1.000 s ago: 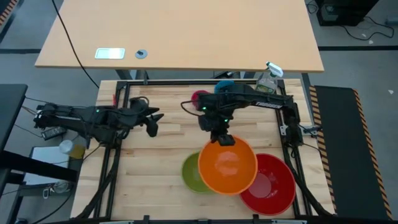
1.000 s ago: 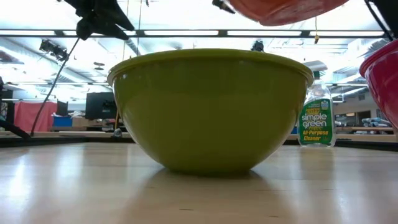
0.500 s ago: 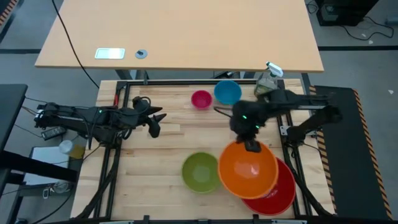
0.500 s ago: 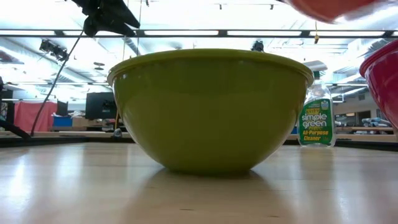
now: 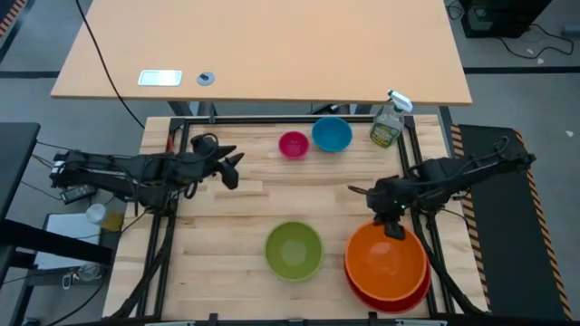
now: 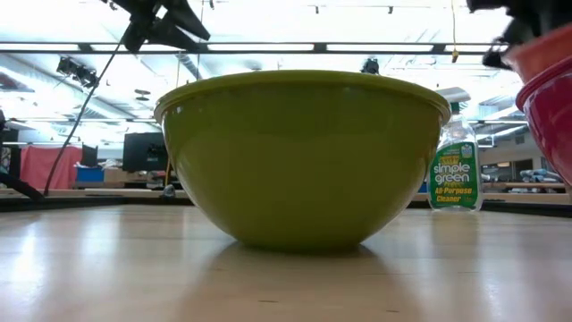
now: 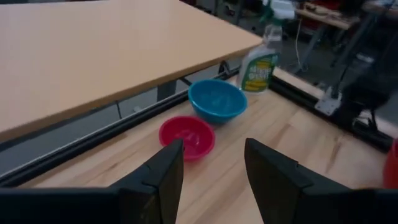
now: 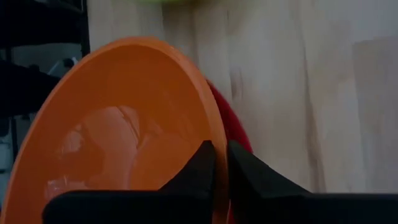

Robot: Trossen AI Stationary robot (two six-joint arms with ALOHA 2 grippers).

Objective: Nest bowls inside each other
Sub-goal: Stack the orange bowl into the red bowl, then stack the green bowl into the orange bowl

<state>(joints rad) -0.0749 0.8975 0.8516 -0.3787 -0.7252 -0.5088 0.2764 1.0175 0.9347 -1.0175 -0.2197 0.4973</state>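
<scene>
Overhead, wooden table [image 5: 227, 235], ceiling lights [image 6: 268, 46]

Orange bowl [image 5: 387, 262], red bowl [image 5: 390, 300], lime-green bowl [image 5: 293, 250], blue bowl [image 5: 332, 134], magenta bowl [image 5: 293, 144].

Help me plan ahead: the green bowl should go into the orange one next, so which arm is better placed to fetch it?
Probably the left. Its pincer is open, empty and hovering, while the right pincer is shut on the orange bowl, now over the red bowl. The right sits nearer the green bowl, though.
</scene>
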